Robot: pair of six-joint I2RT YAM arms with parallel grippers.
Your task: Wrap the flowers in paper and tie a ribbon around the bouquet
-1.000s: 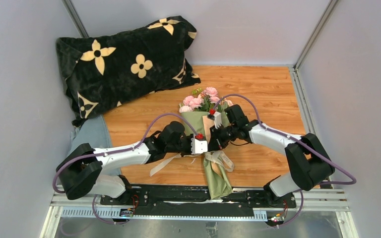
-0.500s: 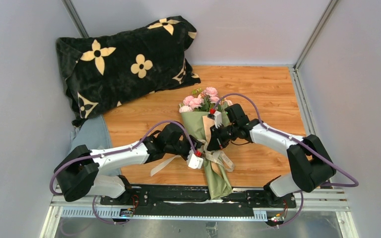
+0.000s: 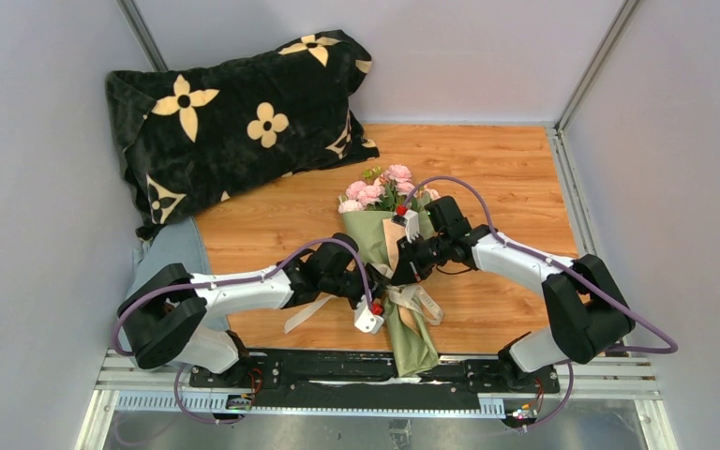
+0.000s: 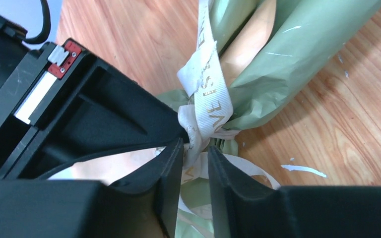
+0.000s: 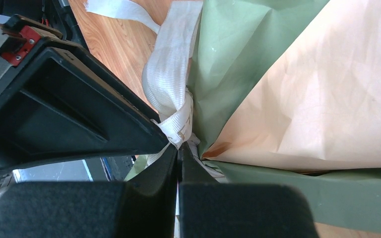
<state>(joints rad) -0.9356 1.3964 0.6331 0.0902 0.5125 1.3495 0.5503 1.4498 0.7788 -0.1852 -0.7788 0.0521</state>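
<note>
The bouquet (image 3: 382, 236) lies on the wooden table (image 3: 497, 169), its pink flowers (image 3: 375, 190) pointing away. Olive-green paper (image 4: 297, 54) and tan paper (image 5: 322, 89) wrap the stems. The cream ribbon (image 3: 422, 302) is bunched at the cone's waist, and one loose end (image 3: 305, 314) trails left. My left gripper (image 4: 196, 161) straddles the ribbon knot (image 4: 203, 119), its fingers (image 4: 171, 171) a small gap apart. My right gripper (image 5: 179, 154) is shut, and the ribbon (image 5: 171, 79) runs into its pinch. Both grippers meet at the waist (image 3: 396, 277).
A black pillow (image 3: 234, 112) with tan flower prints lies at the back left. A blue-grey cloth (image 3: 173, 253) hangs at the table's left edge. Grey walls close in on both sides. The arm rail (image 3: 337, 370) runs along the near edge.
My left wrist has swung down toward the near edge, and its arm has drawn in. Its jaws widened and then narrowed around the knot. The right arm has stayed put.
</note>
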